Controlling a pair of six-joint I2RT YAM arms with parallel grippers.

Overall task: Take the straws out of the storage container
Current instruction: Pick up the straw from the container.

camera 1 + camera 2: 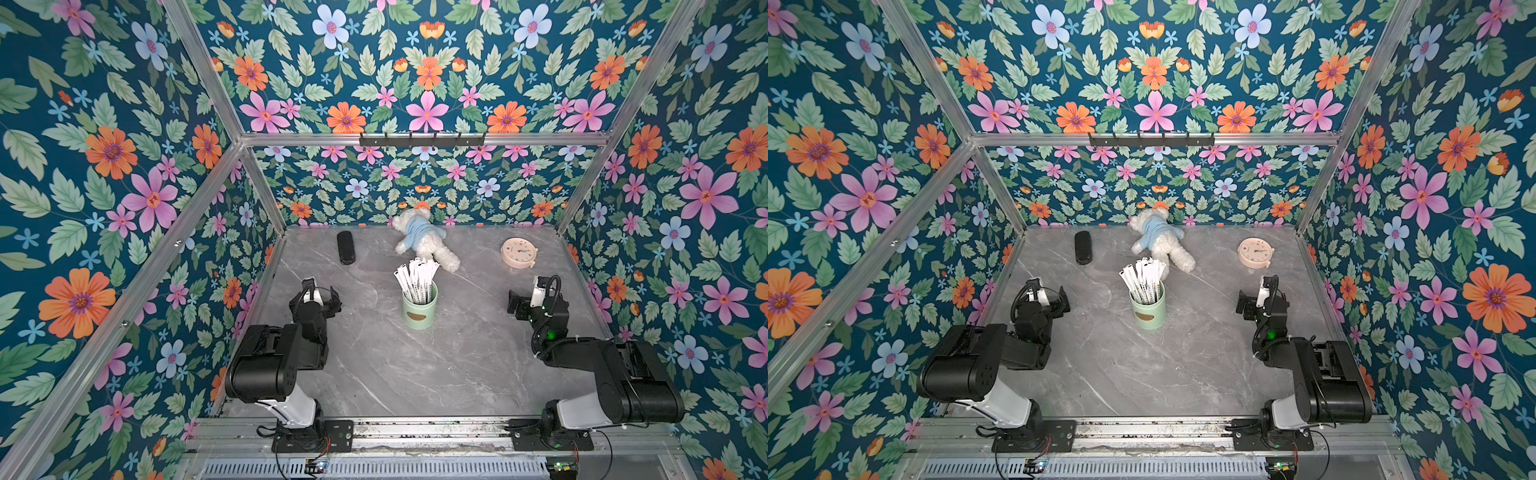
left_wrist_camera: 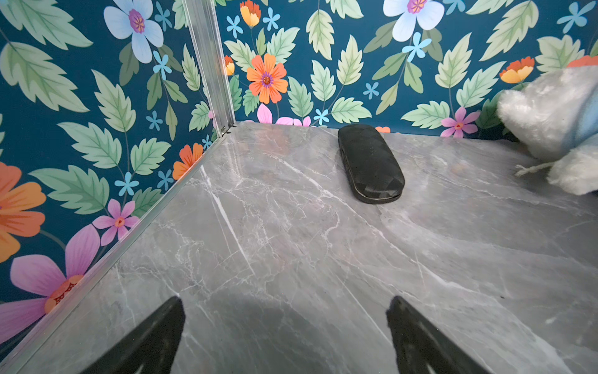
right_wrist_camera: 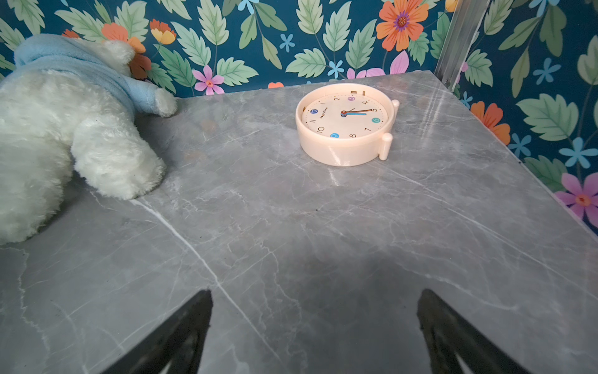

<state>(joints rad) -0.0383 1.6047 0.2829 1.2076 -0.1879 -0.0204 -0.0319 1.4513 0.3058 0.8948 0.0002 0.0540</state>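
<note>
Top views both show the straws point(image 1: 415, 276) bunched in the mint-green storage container point(image 1: 419, 311), upright at mid-tabletop point(image 1: 415, 374) (a teddy bear point(image 1: 424, 241) lies just behind). Flanking it, well apart, the left claw point(image 2: 284, 299) and the right claw point(image 3: 314, 292) hang with jaws spread wide, empty.

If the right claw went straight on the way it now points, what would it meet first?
Probably the clock, lying flat almost dead ahead of the open right claw, with only bare table between. If the claw tilts downward, the table might come first.
</note>
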